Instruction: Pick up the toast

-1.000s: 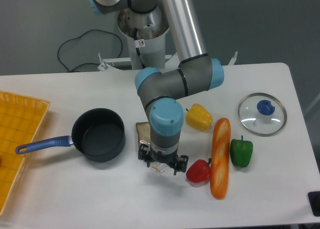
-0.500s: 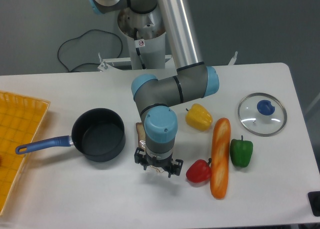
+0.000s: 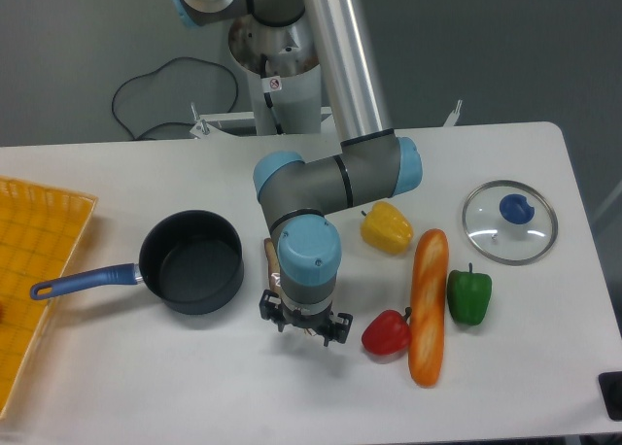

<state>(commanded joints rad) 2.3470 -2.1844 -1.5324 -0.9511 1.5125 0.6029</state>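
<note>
The robot's two-finger gripper (image 3: pixel 303 325) points straight down at the white table (image 3: pixel 146 387), its dark fingers spread apart and holding nothing. Over the last second it has slid a little to the left and lower in the picture, and the arm's blue-capped wrist now sits almost directly above the toast (image 3: pixel 269 260). Only a thin brown sliver of the toast's left edge shows beside the wrist, where more of the slice showed a second ago. The glint of clear wrap seen between the fingers earlier is now barely visible, so whether the fingers touch the wrap or the table cannot be told. This shift suggests the arm is lining up for a grasp, but the toast is not yet gripped or lifted. Just left of the toast sits a dark saucepan (image 3: pixel 191 260) with a blue handle, and at the far left edge lies an orange tray (image 3: pixel 39 260). To the right of the gripper lie a red bell pepper (image 3: pixel 386 333), a yellow bell pepper (image 3: pixel 387 226), a long baguette (image 3: pixel 428 304) and a green bell pepper (image 3: pixel 469 294). Farther right rests a glass lid (image 3: pixel 509 222) with a blue knob.
</note>
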